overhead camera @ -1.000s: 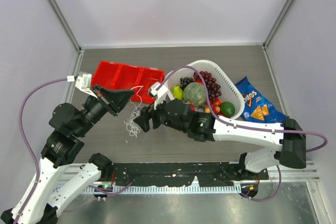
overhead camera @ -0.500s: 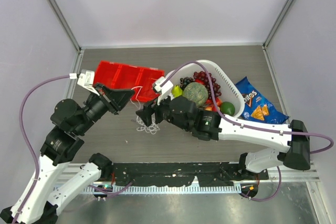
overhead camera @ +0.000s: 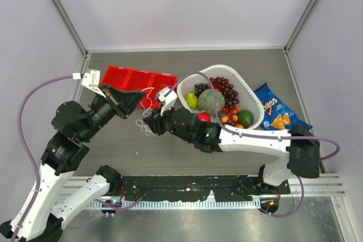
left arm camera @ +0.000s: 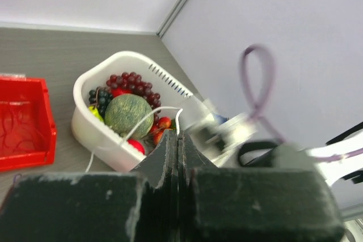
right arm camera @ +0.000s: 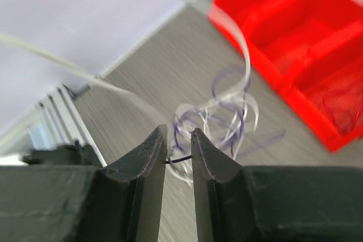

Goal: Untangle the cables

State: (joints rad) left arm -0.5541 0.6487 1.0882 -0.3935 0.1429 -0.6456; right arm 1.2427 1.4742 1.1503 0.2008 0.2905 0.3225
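Observation:
A small tangle of thin white and purplish cables (overhead camera: 146,131) (right arm camera: 224,111) hangs above the grey table from my left gripper. My left gripper (overhead camera: 139,96) (left arm camera: 178,134) is shut, and a white cable (left arm camera: 142,118) runs out of its tip down toward the tangle. My right gripper (overhead camera: 150,122) (right arm camera: 178,131) is at the tangle's near edge. Its jaws stand a narrow gap apart, and one dark purplish strand crosses that gap without being pinched. Red cable loops (right arm camera: 340,106) lie inside the bin.
A red divided bin (overhead camera: 136,80) (right arm camera: 295,32) sits at the back left. The white basket (overhead camera: 249,92) (left arm camera: 130,55) of fruit stands to the right, under the right arm. A blue chips bag (overhead camera: 278,114) lies further right. Walls close the sides and back.
My right gripper has moved left and toward the back, onto the tangle, and its jaws have narrowed from wide open. The tangle shifted slightly. The left gripper stayed shut and rose a little.

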